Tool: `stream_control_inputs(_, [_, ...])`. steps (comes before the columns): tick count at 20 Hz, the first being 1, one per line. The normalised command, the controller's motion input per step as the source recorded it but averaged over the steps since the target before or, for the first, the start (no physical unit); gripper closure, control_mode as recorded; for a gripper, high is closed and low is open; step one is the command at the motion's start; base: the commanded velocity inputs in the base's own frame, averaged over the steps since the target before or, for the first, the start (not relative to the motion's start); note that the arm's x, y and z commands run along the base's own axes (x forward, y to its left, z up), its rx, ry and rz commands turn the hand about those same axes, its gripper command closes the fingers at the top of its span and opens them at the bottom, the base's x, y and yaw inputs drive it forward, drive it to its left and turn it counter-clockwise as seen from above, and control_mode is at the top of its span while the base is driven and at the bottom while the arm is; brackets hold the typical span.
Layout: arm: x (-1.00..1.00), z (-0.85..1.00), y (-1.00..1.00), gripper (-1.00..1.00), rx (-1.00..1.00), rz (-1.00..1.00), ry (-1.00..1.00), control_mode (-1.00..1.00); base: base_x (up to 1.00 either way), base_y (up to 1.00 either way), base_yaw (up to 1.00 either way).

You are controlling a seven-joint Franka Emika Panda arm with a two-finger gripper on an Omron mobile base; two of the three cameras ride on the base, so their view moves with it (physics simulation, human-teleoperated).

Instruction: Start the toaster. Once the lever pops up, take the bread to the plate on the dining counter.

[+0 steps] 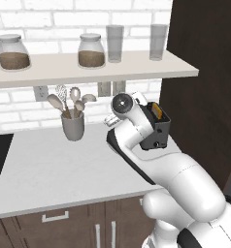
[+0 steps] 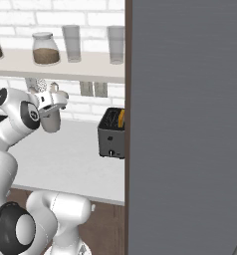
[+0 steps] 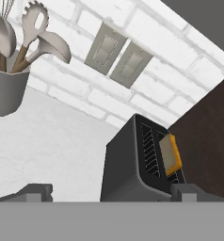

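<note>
Gripper (image 3: 111, 192) open left of boxy dark toaster (image 3: 132, 164).

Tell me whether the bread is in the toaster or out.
In. The bread stands in a top slot of the toaster, its golden upper part sticking up above the slot.

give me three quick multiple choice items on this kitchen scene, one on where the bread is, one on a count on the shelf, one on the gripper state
1. Where is the bread?
A. lying on the counter
B. standing in a slot of the toaster
C. in the utensil holder

2. How many glasses stand on the shelf?
A. two
B. four
C. none

3. How is the gripper?
A. shut on the bread
B. shut on a spoon
C. open, holding nothing

Answers:
1 B, the yellow slice sticks up out of a top slot.
2 A, two clear glasses stand right of the two jars.
3 C, its fingertips sit far apart in the hand view with nothing between them.
</note>
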Motion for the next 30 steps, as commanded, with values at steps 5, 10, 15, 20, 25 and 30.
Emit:
stream_control_inputs(5, [0.00,0.00,0.00,-1.00,0.00,0.00,0.00,-1.00,0.00,0.00,0.00])
stream_control_inputs(10, [-0.02,0.00,-0.27,-1.00,0.01,0.00,-0.02,-1.00,0.00,0.00,0.00])
stream_control_inputs(15, [0.00,0.00,-0.41,-1.00,0.01,0.00,0.00,-1.00,0.00,0.00,0.00])
stream_control_inputs(20, [0.00,0.00,-0.26,-1.00,0.01,-0.02,0.00,-1.00,0.00,0.00,0.00])
stream_control_inputs(25, [0.00,-0.01,-0.29,-1.00,0.05,-0.02,-0.01,-1.00,0.00,0.00,0.00])
stream_control_inputs(30, [0.12,-0.09,-0.35,-1.00,0.09,-0.05,0.00,-1.00,0.00,0.00,0.00])
